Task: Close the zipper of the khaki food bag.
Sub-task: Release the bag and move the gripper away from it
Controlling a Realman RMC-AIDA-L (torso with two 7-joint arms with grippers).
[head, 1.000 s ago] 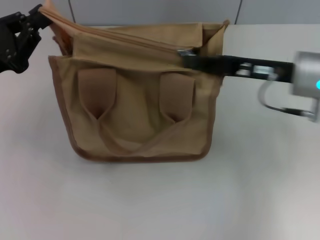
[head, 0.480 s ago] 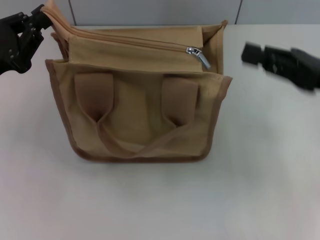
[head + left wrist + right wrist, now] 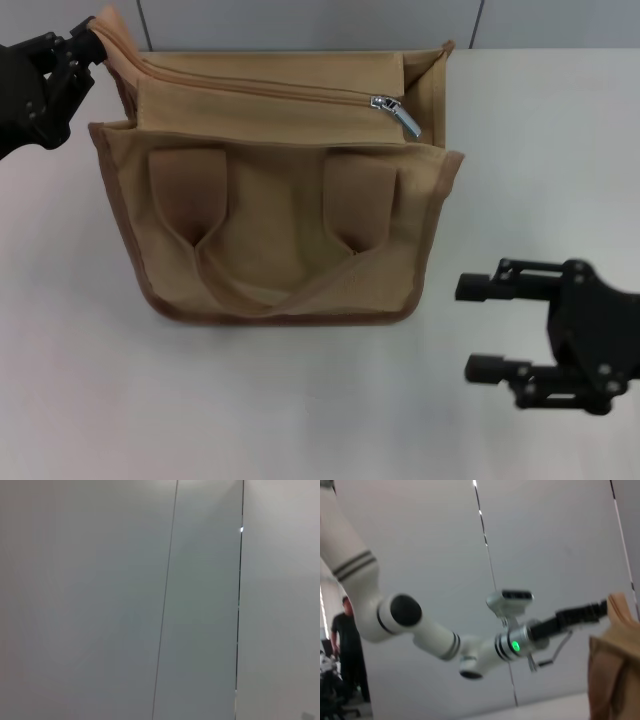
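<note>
Lower right of the head view: my right gripper [image 3: 478,328] is hovering over the white table [image 3: 300,400], jaws spread, holding nothing. Centre: the khaki food bag [image 3: 275,215] is standing upright, zipper [image 3: 395,108] slider sitting upper right. Upper left: my left gripper [image 3: 88,38] is pinching the bag's corner.

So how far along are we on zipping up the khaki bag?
Nearly finished, by the look of it. The zipper appears shut along the top of the khaki food bag, with the silver slider at the end near the robot's right. The left gripper grips the bag's far left corner. The right gripper hangs open, off the bag. Left: release that corner.
</note>
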